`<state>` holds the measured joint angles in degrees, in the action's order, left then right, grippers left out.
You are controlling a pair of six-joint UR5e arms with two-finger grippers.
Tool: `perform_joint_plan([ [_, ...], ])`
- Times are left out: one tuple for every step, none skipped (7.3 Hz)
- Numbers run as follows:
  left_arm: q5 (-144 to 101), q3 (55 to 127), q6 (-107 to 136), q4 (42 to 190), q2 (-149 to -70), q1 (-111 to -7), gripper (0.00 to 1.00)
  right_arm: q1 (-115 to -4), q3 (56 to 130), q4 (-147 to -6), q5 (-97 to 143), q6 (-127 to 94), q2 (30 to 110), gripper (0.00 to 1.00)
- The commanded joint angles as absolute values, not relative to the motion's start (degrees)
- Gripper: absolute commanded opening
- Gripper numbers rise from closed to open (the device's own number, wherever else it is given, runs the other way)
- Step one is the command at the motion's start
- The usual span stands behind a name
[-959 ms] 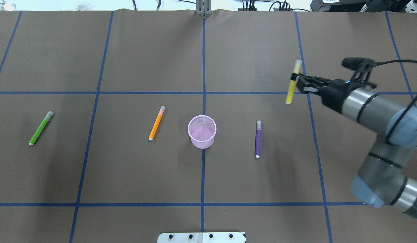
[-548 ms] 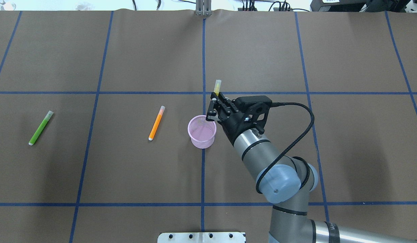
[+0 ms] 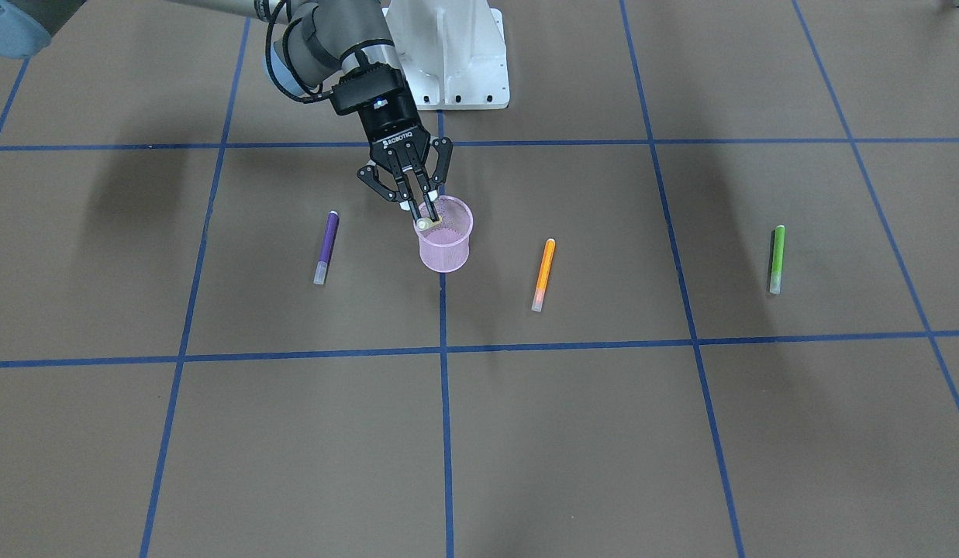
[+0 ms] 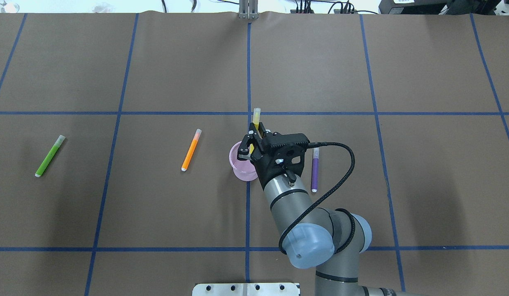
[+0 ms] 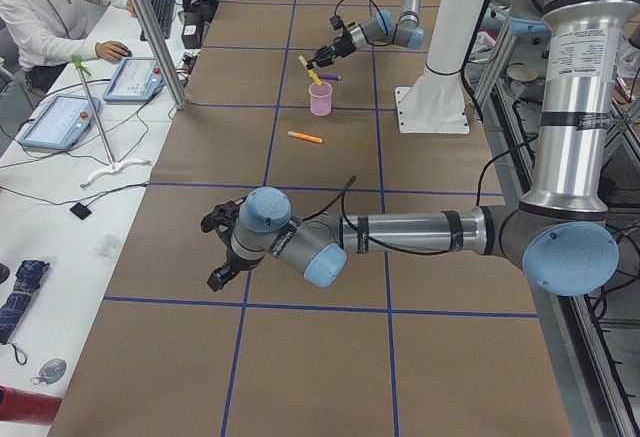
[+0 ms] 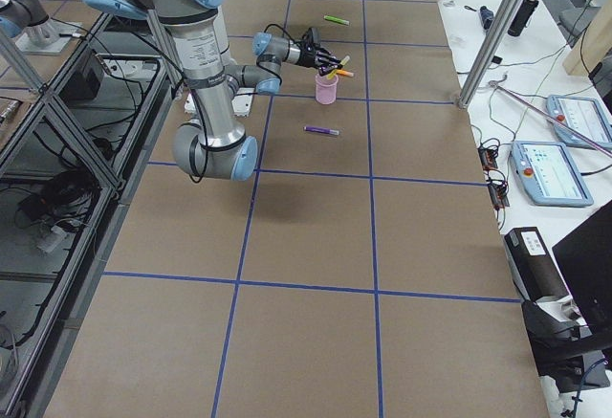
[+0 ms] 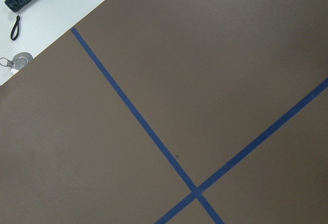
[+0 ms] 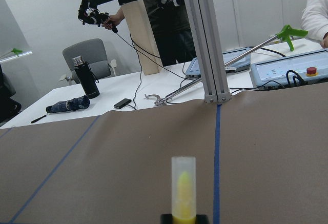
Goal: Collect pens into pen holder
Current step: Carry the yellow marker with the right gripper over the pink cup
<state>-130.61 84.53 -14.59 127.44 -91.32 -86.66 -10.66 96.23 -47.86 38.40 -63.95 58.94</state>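
Note:
The pink mesh pen holder (image 4: 242, 172) (image 3: 446, 249) stands at the table's middle. My right gripper (image 4: 253, 141) (image 3: 425, 215) is shut on the yellow pen (image 4: 256, 119) and holds it tilted just above the holder's mouth, cap end up and away from me; the pen also shows in the right wrist view (image 8: 183, 188). The purple pen (image 4: 314, 169) lies right of the holder, the orange pen (image 4: 191, 150) left of it, the green pen (image 4: 49, 156) far left. My left gripper (image 5: 222, 247) shows only in the exterior left view, over bare table; it is open.
Blue tape lines (image 4: 248, 213) grid the brown table. The robot's white base (image 3: 448, 70) stands at the table's near side. Beyond the far edge there are aluminium posts (image 8: 205, 39) and control tablets (image 5: 60, 122). A person (image 5: 50, 12) sits there.
My right arm has swung left across the table with the yellow pen, from the right side to above the pen holder. The other pens have not moved.

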Motion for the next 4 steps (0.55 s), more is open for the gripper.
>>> perform_joint_plan([
  [-130.6,84.5,-14.6,127.4,-91.3,-86.7,1.00,-7.9,91.8,-48.9,31.3,-63.9,55.4,0.97],
  [-130.6,84.5,-14.6,127.4,-91.3,-86.7,1.00,-7.8,89.8,-49.0,30.1,-63.9,53.7,0.99],
  [-130.7,84.5,-14.7,127.4,-91.3,-86.7,1.00,-7.9,90.3,-50.1,30.3,-63.8,53.4,0.99],
  [-130.7,84.5,-14.7,127.5,-91.3,-86.7,1.00,-8.7,91.8,-50.3,31.2,-63.5,53.4,0.99],
])
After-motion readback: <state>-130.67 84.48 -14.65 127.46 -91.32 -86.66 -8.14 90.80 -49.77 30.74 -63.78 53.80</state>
